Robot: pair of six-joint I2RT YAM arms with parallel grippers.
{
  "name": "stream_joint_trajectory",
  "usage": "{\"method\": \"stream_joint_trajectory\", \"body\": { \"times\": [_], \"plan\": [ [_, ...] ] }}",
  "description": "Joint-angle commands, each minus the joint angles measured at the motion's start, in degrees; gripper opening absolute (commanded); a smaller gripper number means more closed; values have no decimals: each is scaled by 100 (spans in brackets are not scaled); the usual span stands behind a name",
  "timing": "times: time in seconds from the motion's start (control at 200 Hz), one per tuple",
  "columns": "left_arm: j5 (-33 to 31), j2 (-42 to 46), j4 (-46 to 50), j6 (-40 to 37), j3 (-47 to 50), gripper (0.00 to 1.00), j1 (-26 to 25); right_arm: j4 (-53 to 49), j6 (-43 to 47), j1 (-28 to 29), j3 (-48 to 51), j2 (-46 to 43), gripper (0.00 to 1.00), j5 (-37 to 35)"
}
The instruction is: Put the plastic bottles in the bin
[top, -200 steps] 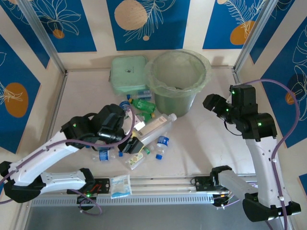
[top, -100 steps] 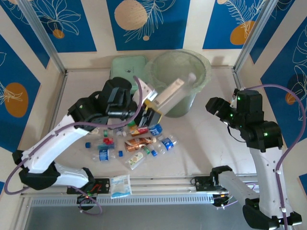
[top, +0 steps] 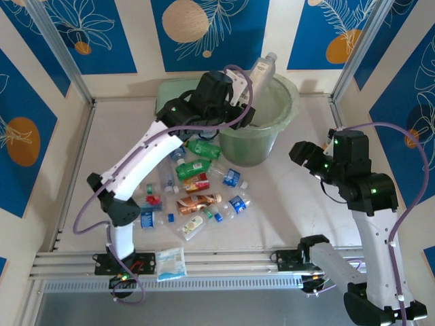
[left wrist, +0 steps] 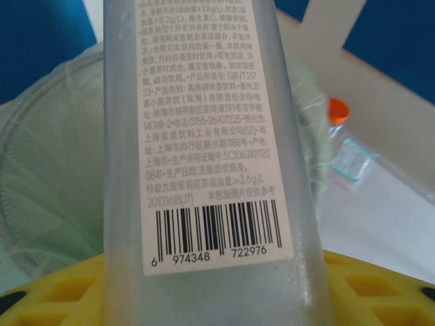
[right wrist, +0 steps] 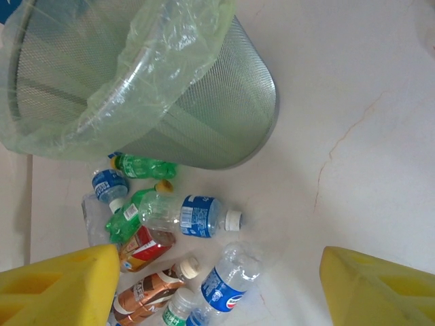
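Blue-panelled walls ring pale table; left end effector clamps tall bottle, right end effector gapes

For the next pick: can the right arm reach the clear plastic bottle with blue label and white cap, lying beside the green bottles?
Probably yes. The right gripper is open, and only bare table lies between it and the clear blue-labelled plastic bottle; nothing seems to block it.

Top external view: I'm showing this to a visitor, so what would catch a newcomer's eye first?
The left pincer, stretched far out, holds a tall clear bottle above the green bin. Near the bin's foot, small bottles litter the table; the right pincer hangs open beside the bin.
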State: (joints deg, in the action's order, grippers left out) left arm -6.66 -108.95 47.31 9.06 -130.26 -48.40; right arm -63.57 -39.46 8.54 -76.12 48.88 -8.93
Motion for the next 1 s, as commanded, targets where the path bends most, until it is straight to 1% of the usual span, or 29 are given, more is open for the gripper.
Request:
{"method": "stream_joint_trajectory", "body": {
  "times": [0.0, 0.335, 0.56, 0.735, 0.88, 0.95, 0.995],
  "plan": [
    [-257, -132, 24, -5, -254, 48, 113, 29, -35, -15, 65, -79, 78, 181],
    [-78, -413, 195, 94, -263, 48, 434, -8, -70, -14, 178, -140, 78, 267],
    [-20, -504, 226, 70, -257, 48, 445, 34, -88, -13, 247, -177, 78, 286],
    [-37, -548, 279, 87, -255, 58, 446, 33, -87, -12, 297, -177, 78, 289],
    [-82, -546, 283, 87, -255, 60, 449, 47, -88, -17, 308, -181, 78, 286],
    [-79, -536, 279, 82, -255, 65, 446, 55, -95, -14, 308, -184, 78, 295],
    [-88, -516, 268, 87, -255, 70, 444, 55, -89, -12, 308, -178, 78, 295]
  ]
}}
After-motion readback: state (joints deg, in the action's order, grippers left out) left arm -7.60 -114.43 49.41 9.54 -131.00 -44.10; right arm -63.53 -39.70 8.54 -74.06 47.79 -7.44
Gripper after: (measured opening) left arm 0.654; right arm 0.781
